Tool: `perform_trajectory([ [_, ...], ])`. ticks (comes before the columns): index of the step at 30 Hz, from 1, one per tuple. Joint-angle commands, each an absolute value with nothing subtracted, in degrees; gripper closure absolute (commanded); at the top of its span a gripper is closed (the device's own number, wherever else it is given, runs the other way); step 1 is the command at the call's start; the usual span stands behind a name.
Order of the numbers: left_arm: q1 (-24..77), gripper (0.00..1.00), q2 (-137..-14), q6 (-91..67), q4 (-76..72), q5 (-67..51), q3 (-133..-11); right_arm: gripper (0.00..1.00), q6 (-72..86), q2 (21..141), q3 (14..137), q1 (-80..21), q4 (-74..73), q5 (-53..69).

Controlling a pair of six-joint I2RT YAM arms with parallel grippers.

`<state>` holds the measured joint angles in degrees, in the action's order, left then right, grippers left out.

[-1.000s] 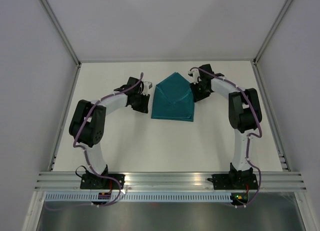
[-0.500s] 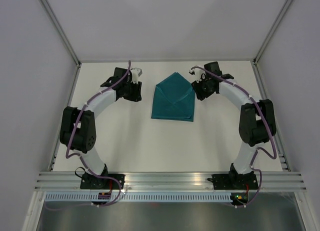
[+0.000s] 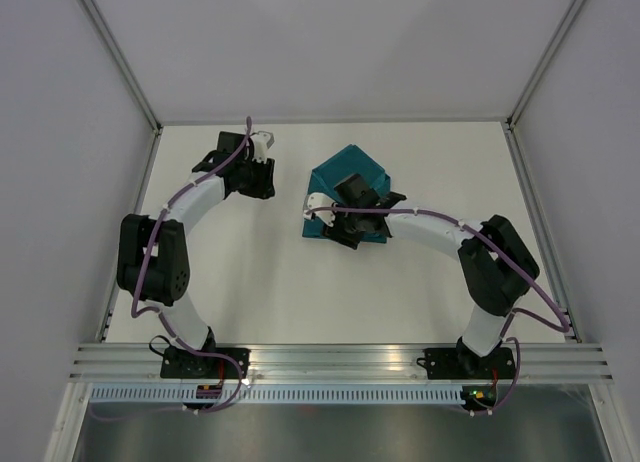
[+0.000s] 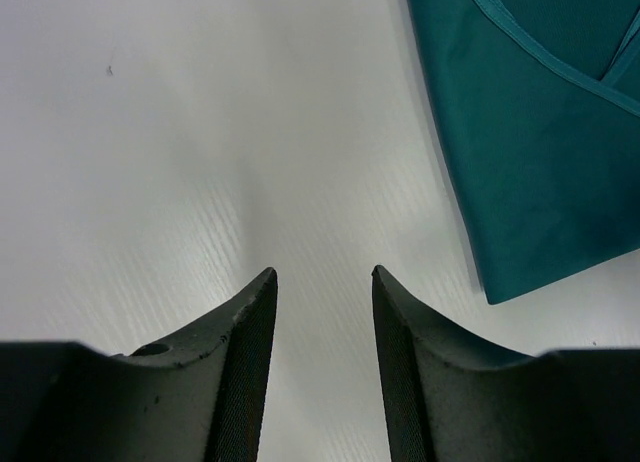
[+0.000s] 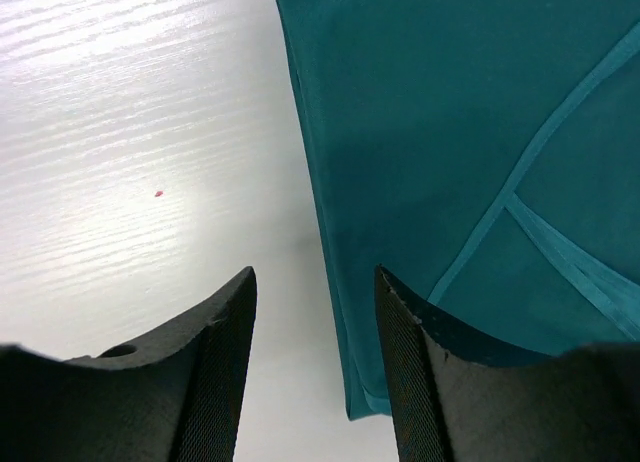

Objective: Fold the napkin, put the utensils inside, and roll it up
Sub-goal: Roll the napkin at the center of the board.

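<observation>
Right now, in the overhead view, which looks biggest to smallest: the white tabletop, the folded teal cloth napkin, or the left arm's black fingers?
1. White tabletop, by far the largest.
2. Folded teal cloth napkin, partly covered by the right arm.
3. Left arm's black fingers, clearly smallest.

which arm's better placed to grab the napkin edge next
Right: the right gripper hovers open over the edge of the napkin, while the left gripper sits apart from it over the table.
</observation>
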<state>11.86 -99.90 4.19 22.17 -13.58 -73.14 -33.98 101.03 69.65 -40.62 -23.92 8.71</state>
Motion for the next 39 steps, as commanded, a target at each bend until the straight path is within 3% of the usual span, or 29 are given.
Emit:
perform_trajectory([
  [1, 10.6, 0.51, -97.0, 5.5, 20.9, -14.2, -74.2, 0.43, -37.3, 103.0, 68.1, -41.4, -18.6, 5.5],
  [21, 8.9, 0.51, -96.3, 5.4, 20.2, -15.9, -73.7, 0.39, -43.0, 106.3, 62.1, -41.7, -10.5, 0.7],
  [39, 8.8, 0.50, -98.0, 5.8, 20.0, -17.7, -74.1, 0.41, -45.8, 110.3, 65.0, -37.7, -16.7, 8.5],
])
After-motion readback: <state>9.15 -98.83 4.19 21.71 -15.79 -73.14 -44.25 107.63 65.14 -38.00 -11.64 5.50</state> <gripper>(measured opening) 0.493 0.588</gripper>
